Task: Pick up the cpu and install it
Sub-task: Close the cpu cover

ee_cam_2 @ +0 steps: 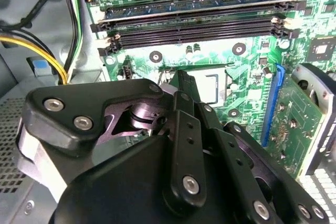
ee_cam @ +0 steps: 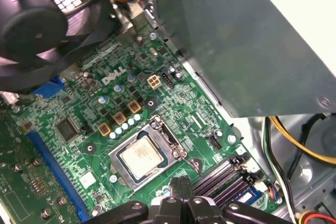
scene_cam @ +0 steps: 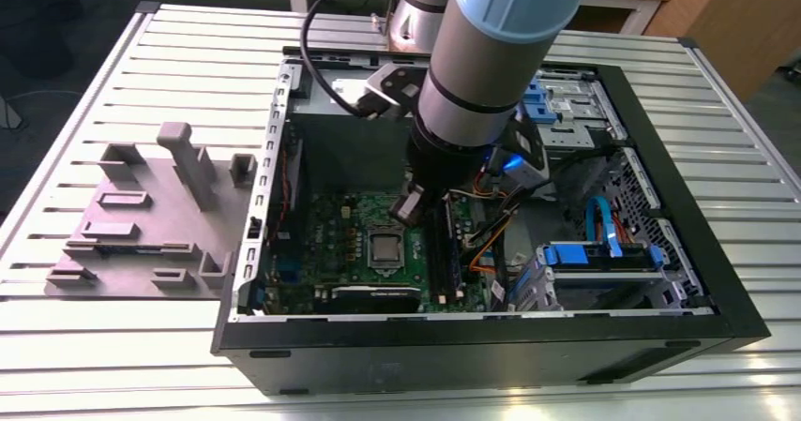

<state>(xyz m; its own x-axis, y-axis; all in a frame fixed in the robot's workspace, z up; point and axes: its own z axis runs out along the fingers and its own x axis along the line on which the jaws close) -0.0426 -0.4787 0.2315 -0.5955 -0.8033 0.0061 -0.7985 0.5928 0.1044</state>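
Green motherboard (ee_cam: 79, 145): cpu (ee_cam: 143, 159) flat in socket (ee_cam: 170, 139).

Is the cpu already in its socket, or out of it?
In. The cpu lies flat inside the socket's metal frame on the motherboard, with the tool close above it.

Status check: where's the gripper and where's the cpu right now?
Gripper above the motherboard, beside the socket, holding nothing visible. Cpu lying flat in the socket. Memory slots close by the fingertips.
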